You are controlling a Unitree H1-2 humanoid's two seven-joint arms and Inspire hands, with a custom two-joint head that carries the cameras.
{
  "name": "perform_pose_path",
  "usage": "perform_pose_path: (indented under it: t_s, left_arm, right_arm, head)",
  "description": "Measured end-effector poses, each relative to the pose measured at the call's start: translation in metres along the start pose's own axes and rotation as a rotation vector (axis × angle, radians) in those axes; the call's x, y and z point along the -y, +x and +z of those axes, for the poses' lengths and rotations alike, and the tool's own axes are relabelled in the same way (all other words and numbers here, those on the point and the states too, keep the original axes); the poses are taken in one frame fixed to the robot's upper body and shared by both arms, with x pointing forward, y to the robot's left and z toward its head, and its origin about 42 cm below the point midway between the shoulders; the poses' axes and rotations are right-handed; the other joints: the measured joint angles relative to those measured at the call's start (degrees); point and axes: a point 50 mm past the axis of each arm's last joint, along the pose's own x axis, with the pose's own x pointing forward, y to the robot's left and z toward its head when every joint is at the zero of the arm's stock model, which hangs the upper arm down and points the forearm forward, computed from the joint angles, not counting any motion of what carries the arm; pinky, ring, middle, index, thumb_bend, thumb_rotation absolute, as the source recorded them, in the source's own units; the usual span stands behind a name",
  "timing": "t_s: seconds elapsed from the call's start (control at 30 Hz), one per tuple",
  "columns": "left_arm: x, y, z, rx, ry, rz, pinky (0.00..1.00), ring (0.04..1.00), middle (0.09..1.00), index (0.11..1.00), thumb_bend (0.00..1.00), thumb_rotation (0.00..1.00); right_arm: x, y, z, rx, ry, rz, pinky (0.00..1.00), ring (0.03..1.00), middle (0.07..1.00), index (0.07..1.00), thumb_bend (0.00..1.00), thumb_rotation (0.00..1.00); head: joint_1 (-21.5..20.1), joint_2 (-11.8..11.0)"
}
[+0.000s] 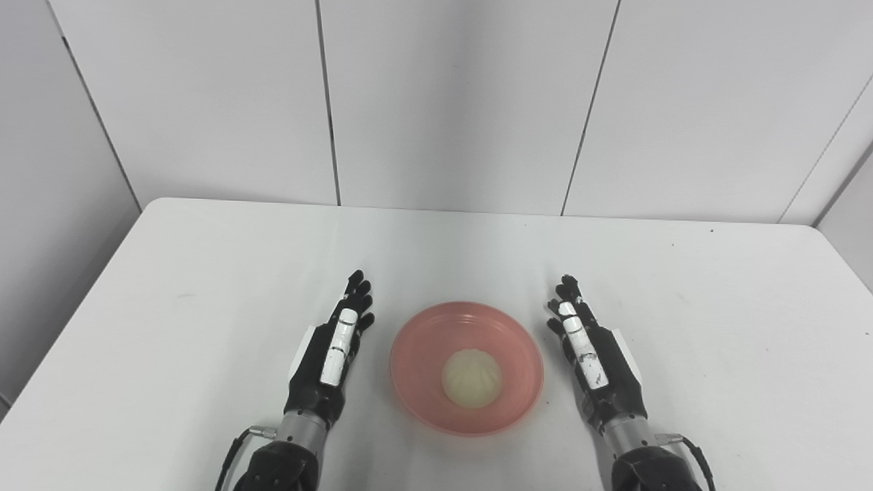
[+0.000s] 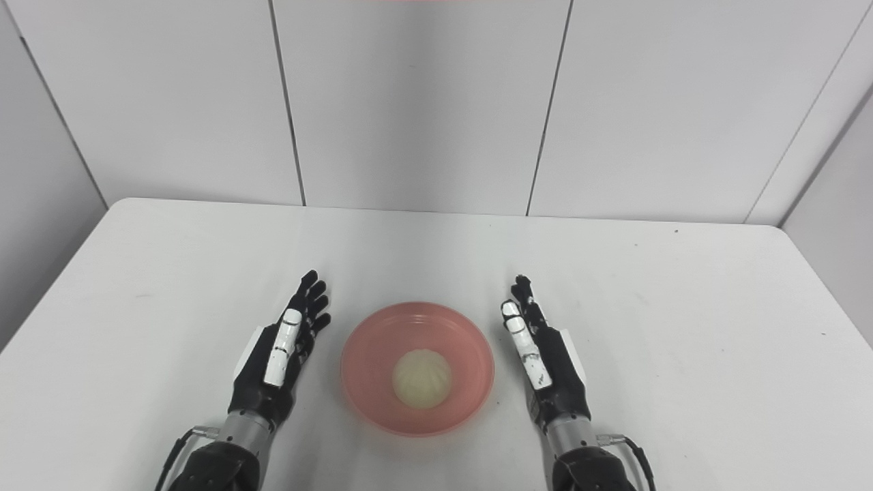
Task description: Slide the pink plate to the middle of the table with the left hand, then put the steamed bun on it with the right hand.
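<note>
- Left eye view: a shallow, round, translucent pink plastic plate point(image 1: 467, 368) sits on the white rectangular table point(image 1: 170, 286), near the front edge and roughly centred from side to side.
- A pale, cream-coloured round steamed bun point(image 1: 472, 379) with pleated folds lies inside the plate, a little toward its near side.
- The black-and-white left hand point(image 1: 334, 354) rests just beside the plate's left rim, apart from it, fingers stretched forward and spread, holding nothing.
- The black-and-white right hand point(image 1: 590, 354) mirrors it just beside the right rim, likewise flat, fingers extended and empty.
- Right eye view: the same layout, seen from slightly to one side. The plate point(image 2: 417, 368) lies between the two hands with the bun point(image 2: 421, 379) resting in it, touching the plate floor.
- The left hand point(image 2: 279, 354) and right hand point(image 2: 542, 358) both lie with fingers straight and apart; neither touches plate or bun.
- A plain grey panelled wall point(image 2: 409, 102) stands behind the table; nothing else is visible on the surface.
- Judgement on progress: both steps look finished, since the plate is about mid-table and the bun is on it. With both hands empty and clear of the plate, nothing appears left to do beyond perhaps drawing the arms back.
</note>
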Motion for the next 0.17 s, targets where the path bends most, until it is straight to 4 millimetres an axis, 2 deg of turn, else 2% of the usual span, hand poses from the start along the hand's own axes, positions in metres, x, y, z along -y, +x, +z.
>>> perform_pose_path:
  t_s: [0.17]
  left_arm:
    - [-0.0019,0.0033,0.0000,-0.001,-0.010,0.003,1.00,1.000,1.000,1.000,0.64,1.00]
  right_arm:
    - [0.0000,0.0001,0.0001,0.002,0.018,0.000,0.99,0.972,0.998,1.000,0.56,0.87]
  head:
    - [-0.1,0.1]
